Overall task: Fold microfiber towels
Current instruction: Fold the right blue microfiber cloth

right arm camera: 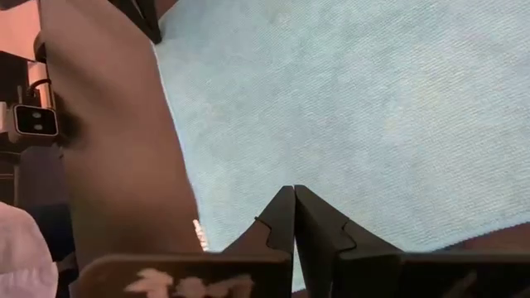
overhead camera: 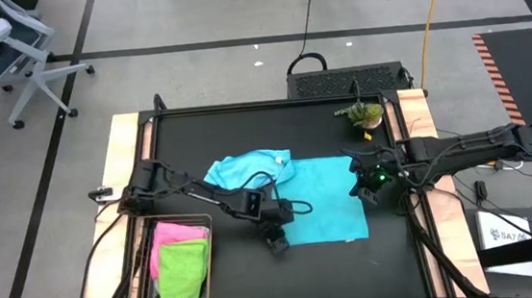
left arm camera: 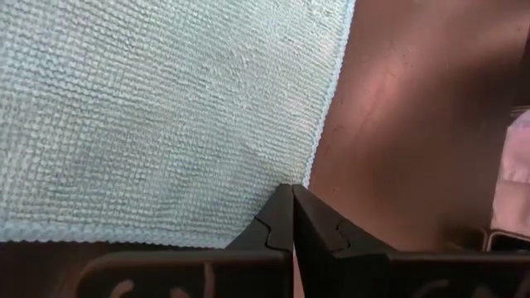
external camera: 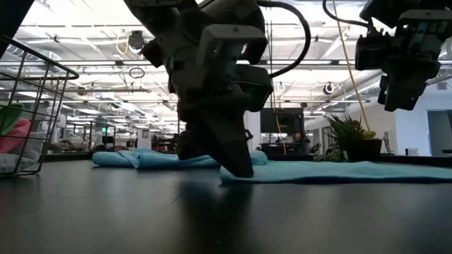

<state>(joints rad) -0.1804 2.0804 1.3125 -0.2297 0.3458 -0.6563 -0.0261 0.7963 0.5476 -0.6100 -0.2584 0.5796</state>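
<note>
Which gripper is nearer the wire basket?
Left. The left gripper is shut at the teal towel's near-left corner, just right of the basket. The right gripper, also shut, is over the towel's right edge, further from it.

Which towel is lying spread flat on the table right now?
The teal towel, flat between both grippers; the light blue towel is bunched, and the others sit in the basket.

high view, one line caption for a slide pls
Both grippers shut, the left gripper at the teal towel's near corner, the right gripper at its right side.
</note>
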